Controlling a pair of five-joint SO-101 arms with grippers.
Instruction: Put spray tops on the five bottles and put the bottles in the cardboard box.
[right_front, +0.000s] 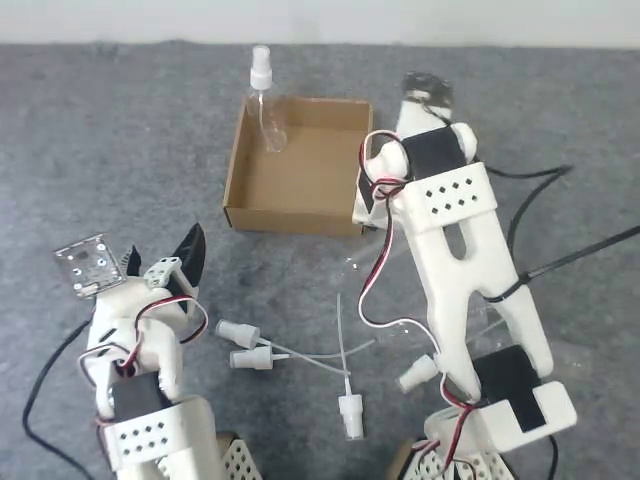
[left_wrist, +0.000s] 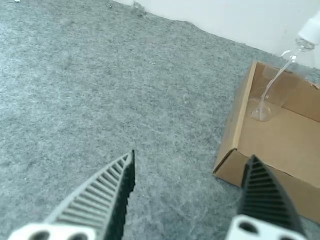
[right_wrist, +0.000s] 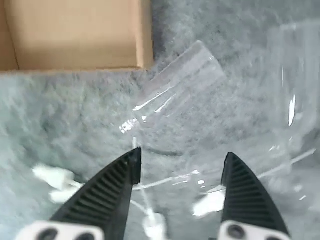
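A clear bottle (right_front: 266, 100) with a white spray top stands upright in the far left corner of the cardboard box (right_front: 240, 165). My left gripper (left_wrist: 191, 157) is open and holds nothing; it hovers over bare carpet, with the box (left_wrist: 240, 135) and that bottle (left_wrist: 280, 75) ahead of it. My right gripper (right_wrist: 183, 155) is open above a capless clear bottle (right_wrist: 175, 85) that lies just outside a box corner (right_wrist: 142, 35). A second clear bottle (right_wrist: 295, 100) lies beside it. Loose white spray tops (right_front: 237, 333) (right_front: 352, 412) (right_front: 418, 373) lie on the carpet between the arms.
The left arm's gripper (right_front: 160, 258) sits at the near left of the grey carpet (right_front: 120, 150). The right arm (right_front: 460, 230) stretches from the near right toward the box's right side. Cables (right_front: 560, 260) trail at the right.
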